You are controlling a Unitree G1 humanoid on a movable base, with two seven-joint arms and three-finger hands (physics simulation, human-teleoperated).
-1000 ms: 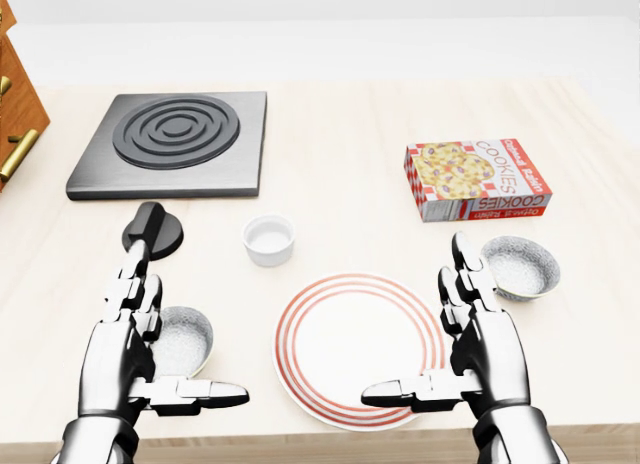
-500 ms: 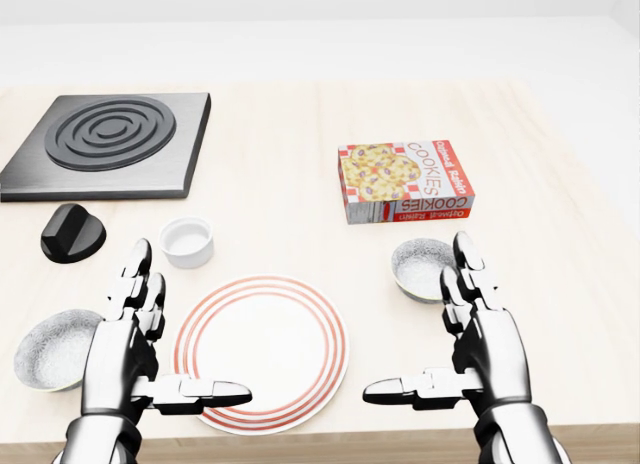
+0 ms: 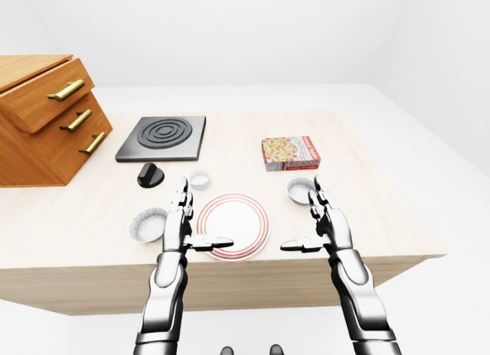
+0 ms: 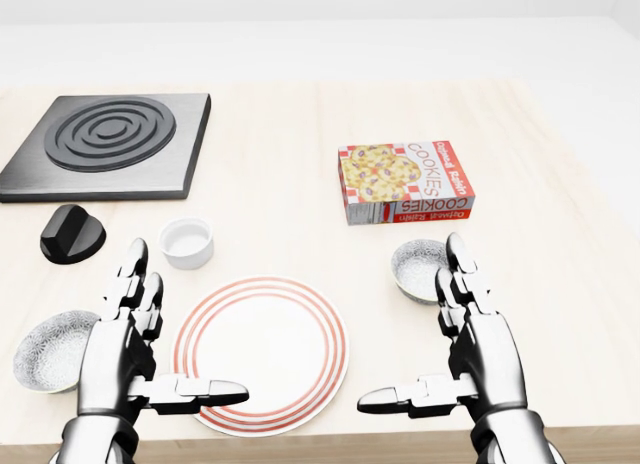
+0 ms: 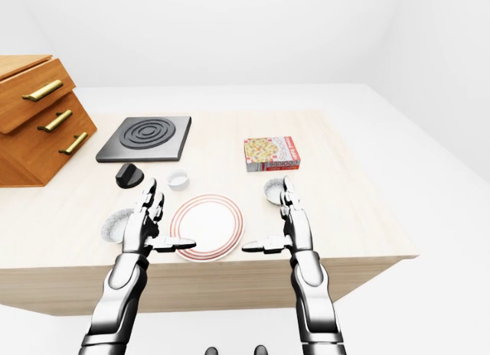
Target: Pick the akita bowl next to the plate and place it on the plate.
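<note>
Both my hands hover open over the bench [image 4: 560,284], holding nothing.

My left hand [image 4: 120,359] and right hand [image 4: 485,359] have fingers straight and thumbs pointing inward. I count one red-ringed plate [image 4: 260,354], two speckled bowls, one small white cup [image 4: 187,242], one cookie box [image 4: 405,180], one black knob [image 4: 72,234], one dark hob [image 4: 105,144] and one wooden drawer chest [image 3: 42,118]. The right bowl [image 4: 418,267] sits just beside the plate, partly behind my right fingertips; the left bowl [image 4: 50,352] lies further off on the plate's other side. Compared with half a second ago, everything lies where it did and my hands have barely drifted. A second ago the whole head view sat further right: the camera moved, not the things.
</note>
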